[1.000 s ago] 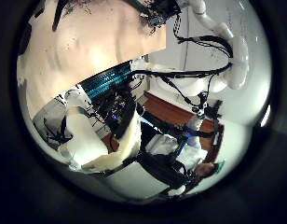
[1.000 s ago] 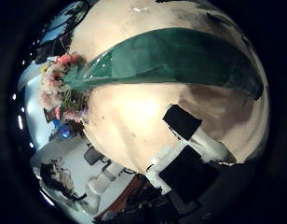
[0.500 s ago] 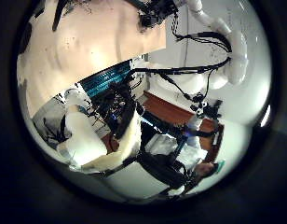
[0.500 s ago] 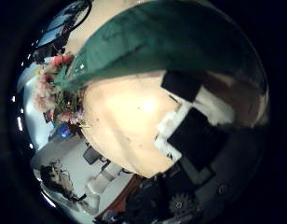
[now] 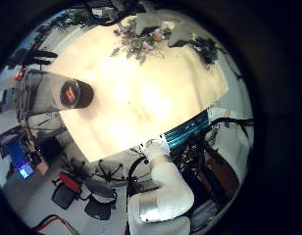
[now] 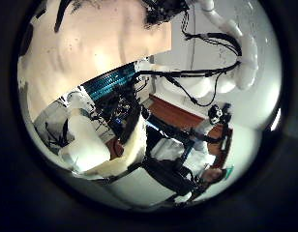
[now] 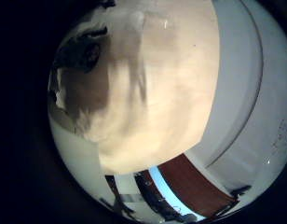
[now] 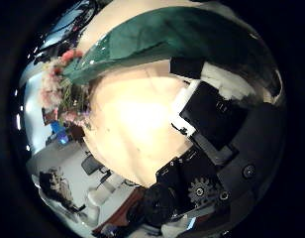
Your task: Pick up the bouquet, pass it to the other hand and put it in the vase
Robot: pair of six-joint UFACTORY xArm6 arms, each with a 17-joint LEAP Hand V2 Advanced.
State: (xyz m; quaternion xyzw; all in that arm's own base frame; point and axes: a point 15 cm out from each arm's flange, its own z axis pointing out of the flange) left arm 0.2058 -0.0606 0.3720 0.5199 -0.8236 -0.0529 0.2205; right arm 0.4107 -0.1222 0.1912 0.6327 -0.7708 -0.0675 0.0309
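Right hand, item 1: palm close over the bouquet. Its finger parts reach up to the edge of the wrap. We can't tell whether they're curled round it or only beside it, so grip unconfirmed.

Item 2, bouquet: long cone of wrap, filling much of the rt thumb-side view. Flowers bunch at one end, past the table edge as seen from that palm. The wrap lies low over the tabletop; whether it's touching or lifted, we can't say.

Item 3, position on table, from the left little-finger-side view. We set 6 o'clock at the table edge where the left arm's own white body shows. The bouquet then sits at approx 12 o'clock, by the far edge, with a hand over its wrap end. The vase stands at approx 9 o'clock, upright, mouth open to the camera, well apart from the bouquet. Bare tabletop lies between the two.

Item 4, left hand: over the table, its fingers reaching in by the bouquet's flowers. Its fingertips show, spread apart and open. Its thumb-side view catches the right arm bending down toward the far table edge.

Item 5, rt little-finger-side view: mostly tabletop, plus a dark shape at one side that we can't identify.
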